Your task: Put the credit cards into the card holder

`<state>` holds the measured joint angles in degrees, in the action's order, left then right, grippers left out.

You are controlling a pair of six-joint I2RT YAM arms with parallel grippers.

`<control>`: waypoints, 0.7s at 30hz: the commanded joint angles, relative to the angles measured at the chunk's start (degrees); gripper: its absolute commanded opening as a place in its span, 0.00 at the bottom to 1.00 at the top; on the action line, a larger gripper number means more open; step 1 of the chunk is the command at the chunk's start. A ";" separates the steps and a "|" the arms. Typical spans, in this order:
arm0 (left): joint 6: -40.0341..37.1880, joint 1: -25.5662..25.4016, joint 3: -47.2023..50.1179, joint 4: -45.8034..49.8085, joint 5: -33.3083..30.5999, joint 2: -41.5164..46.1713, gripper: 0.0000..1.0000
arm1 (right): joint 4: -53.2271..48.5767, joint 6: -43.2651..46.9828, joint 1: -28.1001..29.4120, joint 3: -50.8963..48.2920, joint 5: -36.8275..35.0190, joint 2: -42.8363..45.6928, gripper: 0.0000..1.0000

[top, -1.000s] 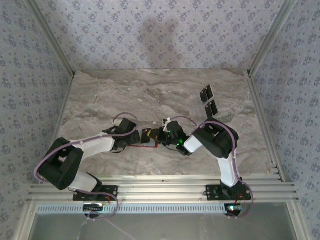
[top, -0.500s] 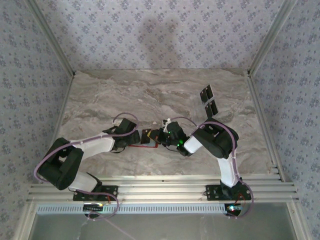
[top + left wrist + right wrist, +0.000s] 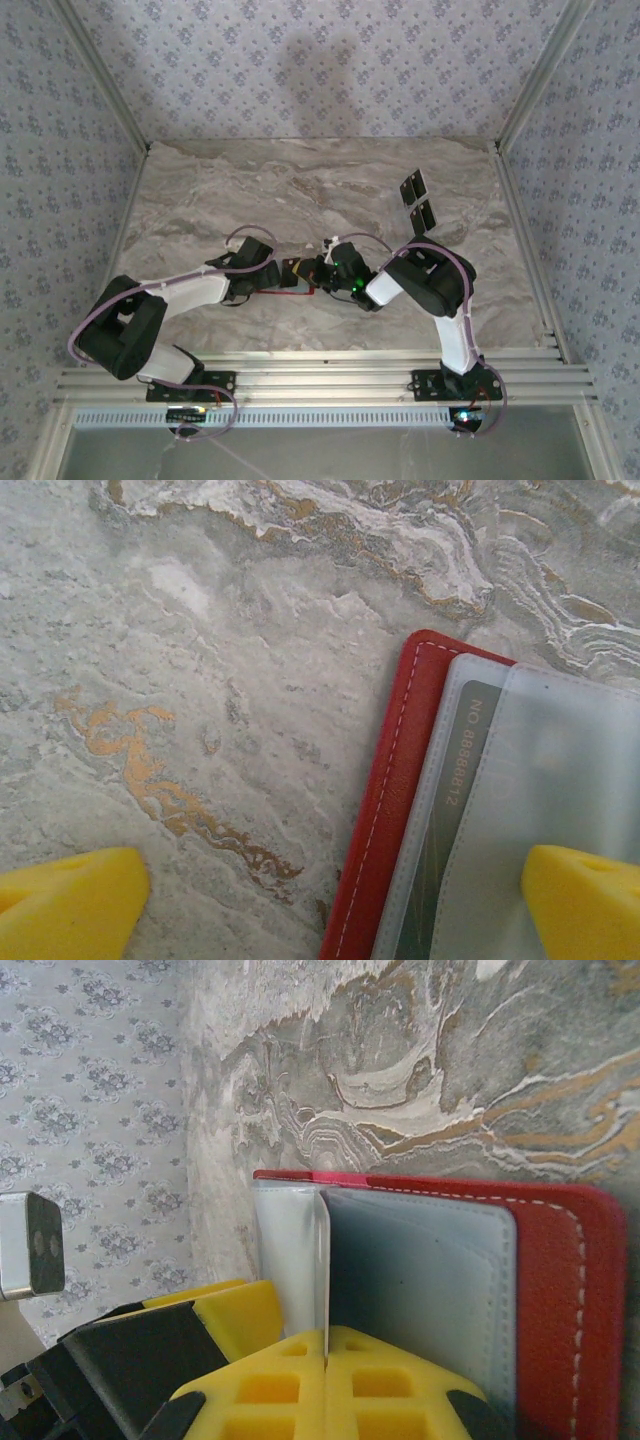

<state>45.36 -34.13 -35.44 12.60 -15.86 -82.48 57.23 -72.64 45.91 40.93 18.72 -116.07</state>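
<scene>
Top and both wrist views, insertion step. Over the past second the right gripper (image 3: pixel 325 1345) shifts slightly toward 9 o'clock, narrowing the gap to the left gripper (image 3: pixel 325 900), which keeps its place. The card holder (image 3: pixel 385 810) lies open on the table (image 3: pixel 220 190), just toward 6 o'clock of centre, between the two grippers. Left gripper: spread wide, holding nothing, one finger (image 3: pixel 585 905) over the frosted pocket (image 3: pixel 560 770), the other over bare table. Right gripper: pinched tight on a thin pale leaf (image 3: pixel 290 1250) standing edge-on at the holder's 3 o'clock side; pocket flap or card cannot be told. A numbered card (image 3: pixel 460 770) sits under the frosted pocket. Two credit cards (image 3: pixel 412 187) lie well apart from the holder, toward 2 o'clock. Judgement: the advance works one pocket only; most of the task remains
</scene>
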 commanded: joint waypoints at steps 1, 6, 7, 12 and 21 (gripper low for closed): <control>0.65 0.49 2.75 5.05 1.00 -2.16 0.99 | -5.23 -0.39 1.12 -0.34 0.29 -2.01 0.00; 1.12 0.55 2.75 5.80 -0.03 -1.79 0.99 | -5.12 -0.53 1.09 -2.07 -0.26 -0.85 0.00; 1.73 0.52 2.57 6.82 -1.03 -1.63 0.98 | -5.18 -0.51 1.00 -2.25 -0.34 -0.74 0.00; 3.24 0.51 2.39 10.07 -4.19 -0.45 0.99 | -5.28 -0.54 0.79 -2.59 -0.26 -0.65 0.00; 5.08 0.54 2.65 11.88 -5.25 -1.47 0.98 | -5.64 -0.85 0.81 -2.23 0.85 -0.73 0.00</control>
<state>48.36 -34.24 -35.44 13.96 -17.58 -82.17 57.84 -72.71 45.91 40.27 18.72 -115.94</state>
